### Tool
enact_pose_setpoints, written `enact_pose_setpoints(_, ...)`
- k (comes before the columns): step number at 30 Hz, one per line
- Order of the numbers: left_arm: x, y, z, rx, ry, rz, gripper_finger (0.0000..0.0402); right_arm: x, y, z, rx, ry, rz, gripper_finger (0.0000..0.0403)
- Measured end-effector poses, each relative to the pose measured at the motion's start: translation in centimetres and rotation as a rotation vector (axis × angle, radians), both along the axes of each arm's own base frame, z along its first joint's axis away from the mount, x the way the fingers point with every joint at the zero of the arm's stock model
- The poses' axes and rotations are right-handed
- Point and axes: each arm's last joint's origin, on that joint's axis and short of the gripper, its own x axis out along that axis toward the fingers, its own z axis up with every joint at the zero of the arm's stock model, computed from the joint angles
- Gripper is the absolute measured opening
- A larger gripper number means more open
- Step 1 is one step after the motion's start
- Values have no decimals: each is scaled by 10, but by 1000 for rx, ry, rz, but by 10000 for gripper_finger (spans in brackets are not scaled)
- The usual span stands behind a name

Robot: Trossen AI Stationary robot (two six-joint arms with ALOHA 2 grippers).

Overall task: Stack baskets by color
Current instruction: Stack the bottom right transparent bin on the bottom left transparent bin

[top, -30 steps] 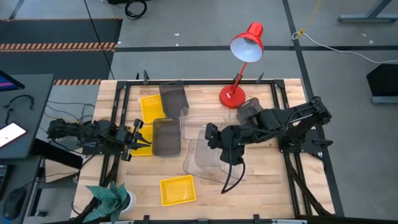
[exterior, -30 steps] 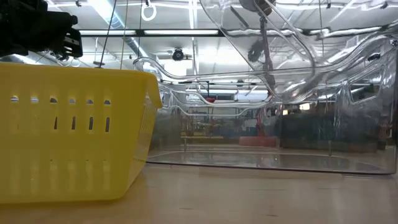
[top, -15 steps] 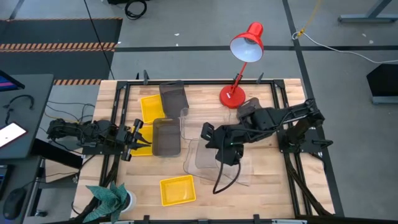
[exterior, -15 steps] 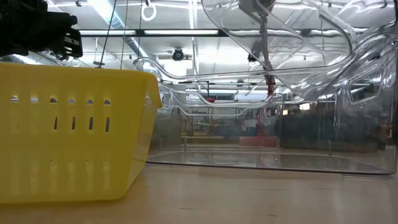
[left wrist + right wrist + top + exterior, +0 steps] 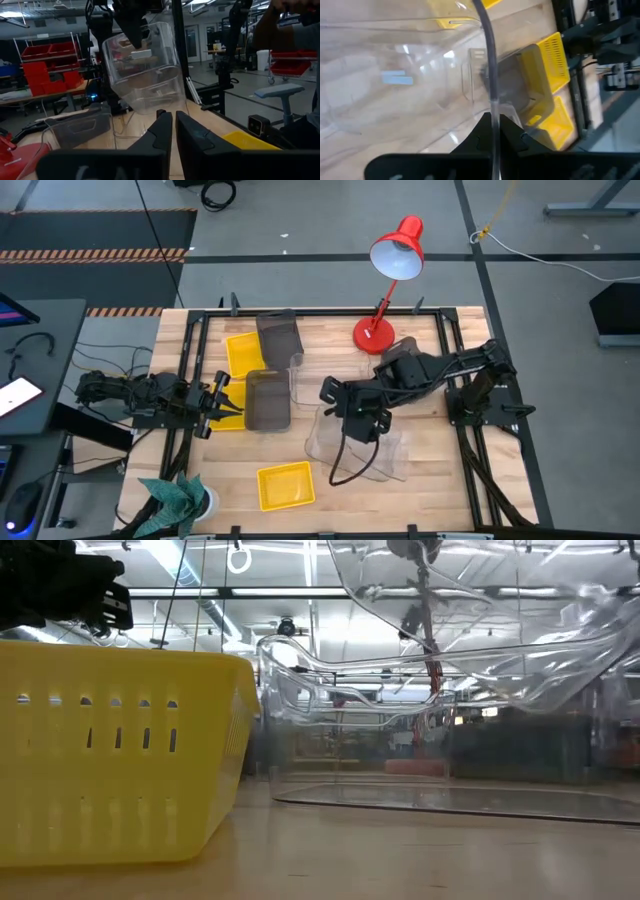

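We are looking down on a wooden worktop (image 5: 420, 480) framed by dark rails, and it is carrying everything else. The right arm is reaching in from its base toward the middle, and its hand (image 5: 352, 418) is clenched on the rim of a clear basket (image 5: 362, 452), which the right wrist view shows as a thin transparent wall (image 5: 490, 75) pinched between the two dark fingers. In the low view that clear basket is hanging tilted above the wood, over another clear basket (image 5: 420, 765) that is sitting flat on the worktop. The left arm is waiting at the left edge, its hand (image 5: 214, 406) held well above a yellow basket (image 5: 232, 402), with the fingers (image 5: 160, 131) drawn almost together and gripping nothing we can see. A red desk lamp (image 5: 388, 285) is standing at the far side, its base on the wood and its shade leaning outward. Two dark grey baskets are lying left of centre, one (image 5: 278, 335) near the far rail and one (image 5: 267, 399) just beside the left hand's yellow basket. A second yellow basket (image 5: 243, 352) is sitting beside the far grey one, and a third yellow basket (image 5: 286, 484) is resting alone near the front edge. A teal potted plant is standing at the front left corner.
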Motion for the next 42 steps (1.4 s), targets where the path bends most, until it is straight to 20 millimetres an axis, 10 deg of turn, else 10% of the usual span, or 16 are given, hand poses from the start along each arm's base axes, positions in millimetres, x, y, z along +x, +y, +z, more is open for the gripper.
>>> enact_pose_setpoints(30, 2, 0, -2, 4, 27, 4, 36, 43, -13, -80, 28, 370, 83, 6)
enact_pose_setpoints(42, 3, 0, -3, 4, 35, 11, 30, 39, -20, -70, 25, 394, 113, 5)
